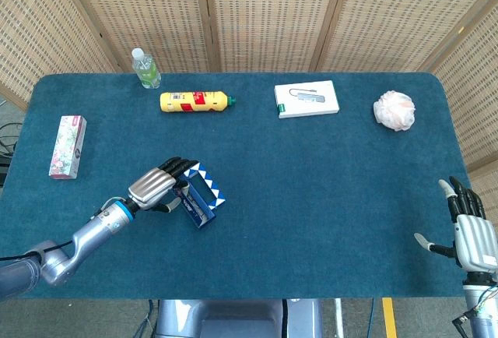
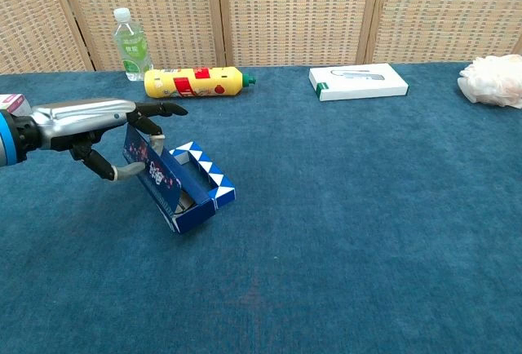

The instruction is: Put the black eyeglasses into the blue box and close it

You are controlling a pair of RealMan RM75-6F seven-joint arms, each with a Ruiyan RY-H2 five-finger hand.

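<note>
On blue felt, left robot hand [image 2: 86, 121] tilts blue box [image 2: 181, 188] lid, fingers outstretched.

Both of my camera views are bright and evenly lit — soft, diffuse light that seems to come from overhead. Shadows are faint: only a small, soft-edged one lies on the blue table cloth [image 2: 342, 232] under my left hand [image 2: 86, 126]. That hand's silver back carries a pale sheen, not harsh glare. The woven screens [image 1: 264, 11] behind look crisp, with a fine shimmer in their dotted pattern. Focus is sharp throughout — no motion blur. In the head view the table's edges bow slightly, a mild wide-angle distortion.
</note>
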